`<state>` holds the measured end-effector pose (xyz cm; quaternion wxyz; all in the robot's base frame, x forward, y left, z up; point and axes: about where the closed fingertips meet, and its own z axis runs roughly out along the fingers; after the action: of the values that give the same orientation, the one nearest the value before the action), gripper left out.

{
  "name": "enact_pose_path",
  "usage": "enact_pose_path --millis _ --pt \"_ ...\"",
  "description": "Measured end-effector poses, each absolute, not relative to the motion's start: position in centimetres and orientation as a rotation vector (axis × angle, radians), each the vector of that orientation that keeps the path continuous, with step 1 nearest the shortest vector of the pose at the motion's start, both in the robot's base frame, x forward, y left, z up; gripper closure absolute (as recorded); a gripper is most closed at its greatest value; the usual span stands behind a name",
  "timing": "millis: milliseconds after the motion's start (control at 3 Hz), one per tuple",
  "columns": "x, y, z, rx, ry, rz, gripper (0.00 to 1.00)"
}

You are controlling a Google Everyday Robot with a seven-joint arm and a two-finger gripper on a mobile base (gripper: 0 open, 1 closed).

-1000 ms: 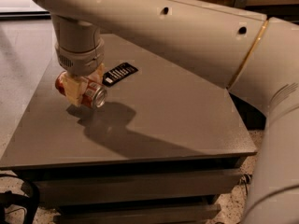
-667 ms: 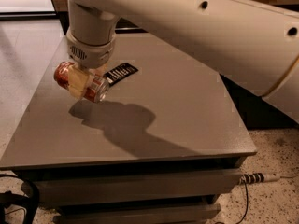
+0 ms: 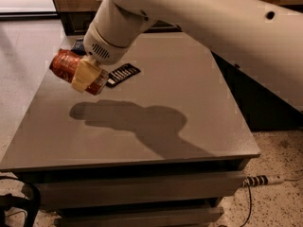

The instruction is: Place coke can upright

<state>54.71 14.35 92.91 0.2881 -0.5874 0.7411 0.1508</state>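
You have the gripper (image 3: pixel 81 78) above the left half of the table (image 3: pixel 199 108), clear of the surface. Its fingers are clamped around the coke can (image 3: pixel 65 65), which is tilted, its left end higher. A flat packet (image 3: pixel 123 74) lies on the table just right of the can. A small wrapper (image 3: pixel 78 46) lies behind the gripper, partly hidden. A power strip (image 3: pixel 264 179) lies on the floor, front right of the table.

No text is legible on the coke can (image 3: pixel 64 65) the tool (image 3: pixel 85 75) grips aloft.
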Motion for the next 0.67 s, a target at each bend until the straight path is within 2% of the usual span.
enact_pose_path --millis 667 --pt "54.46 15.25 93.38 -1.529 1.656 0.492 1.0"
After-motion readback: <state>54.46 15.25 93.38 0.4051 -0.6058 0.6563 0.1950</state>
